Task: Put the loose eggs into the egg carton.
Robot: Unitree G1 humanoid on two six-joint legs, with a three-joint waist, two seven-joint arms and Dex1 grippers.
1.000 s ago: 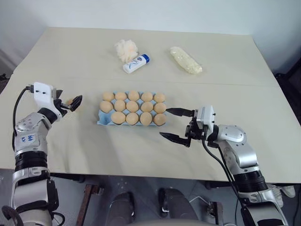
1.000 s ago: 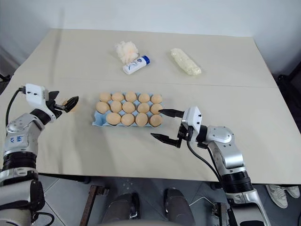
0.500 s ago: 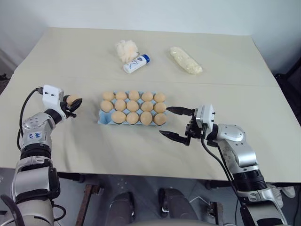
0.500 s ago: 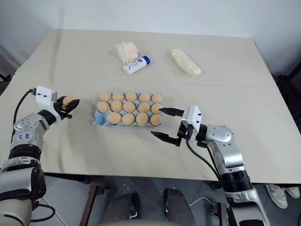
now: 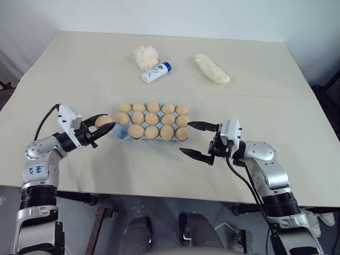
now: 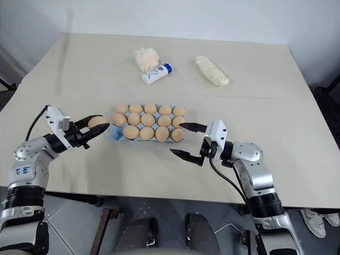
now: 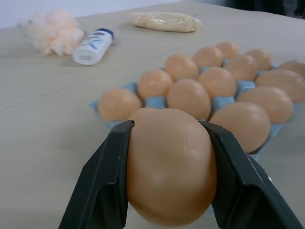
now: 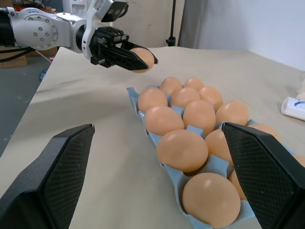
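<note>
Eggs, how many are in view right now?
15. Fourteen eggs sit in the egg carton: five in the far row, five in the middle, four in the near row. One held egg is clamped in the left gripper beside the carton. None seems hidden.

Silver-grey jointed arms end in white wrist blocks, each carrying a black two-fingered claw, left claw [image 5: 103,127] and right claw [image 5: 194,139]; black cables loop alongside both forearms.

Carton [image 5: 119,134] at table [image 5: 79,64] centre, eggs [image 5: 152,119] in its cups — puff [image 5: 145,56], bottle [image 5: 156,72] and bag [image 5: 212,68] behind it, left to right.
</note>
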